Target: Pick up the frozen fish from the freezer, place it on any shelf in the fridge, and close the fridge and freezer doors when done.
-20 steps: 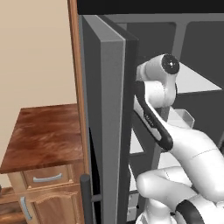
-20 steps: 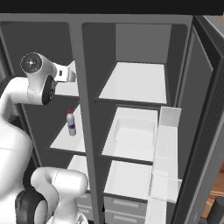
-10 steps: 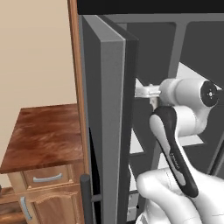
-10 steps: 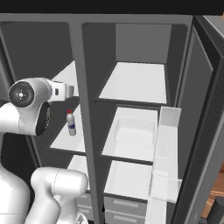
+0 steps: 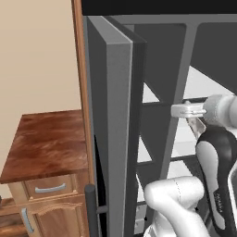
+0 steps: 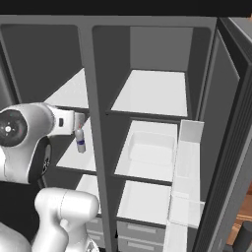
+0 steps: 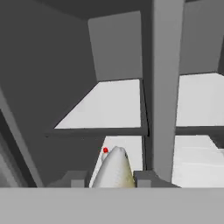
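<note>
My tool (image 7: 109, 183): its two dark tips show at the bottom of the hand view, clenched on the frozen fish (image 7: 114, 169), one tip on each side of it
Frozen fish: a grey-tan lump held in my tool, pointing up and away between the tips, in front of the freezer (image 6: 69, 69) opening
Freezer: the narrower left compartment, open, with white shelves; my hand sits at the level of its second shelf, just left of the grey divider post (image 6: 93, 123)
Bottle (image 6: 80, 141): white with a red cap and blue label, upright on a freezer shelf, just beside my hand in the right base view; its red cap peeks out behind the fish in the hand view
Fridge (image 6: 157, 49): the wider right compartment, open
Shelf (image 6: 153, 93): flat white panel in the upper fridge
Freezer door (image 5: 113, 129): swung open at my left
Fridge door (image 6: 231, 147): open at my right, clear bins (image 6: 186, 162) on its inner side
Table (image 5: 46, 143): brown wood, left of the freezer door
</note>
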